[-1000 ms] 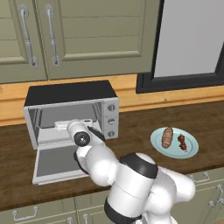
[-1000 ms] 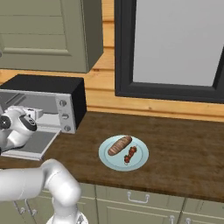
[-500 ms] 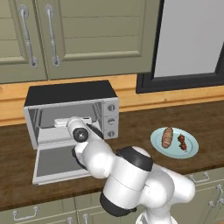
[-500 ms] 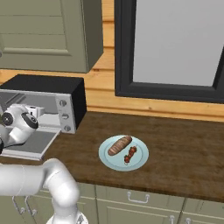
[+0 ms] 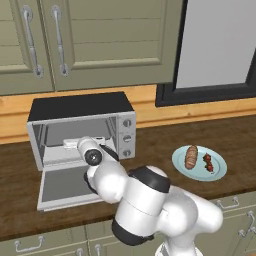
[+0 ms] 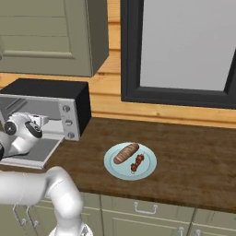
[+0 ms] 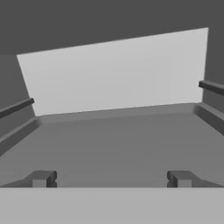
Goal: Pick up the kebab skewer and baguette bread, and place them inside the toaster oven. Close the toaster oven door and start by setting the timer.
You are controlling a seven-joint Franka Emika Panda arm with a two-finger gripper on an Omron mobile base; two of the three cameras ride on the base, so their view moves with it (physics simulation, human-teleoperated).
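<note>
Looking along the gripper [image 7: 109, 178], the hand view reveals the toaster oven's [image 5: 80, 131] bare grey interior, fingertips spread wide, holding nothing. Base views show the toaster oven door [image 5: 62, 187] lowered at left; baguette bread [image 6: 126, 153] and kebab skewer [image 6: 137, 162] lie on a plate [image 6: 113, 168], centre-right.

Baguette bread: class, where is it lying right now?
The baguette bread lies on the blue plate on the counter, right of the toaster oven, touching or nearly touching the kebab skewer.
</note>
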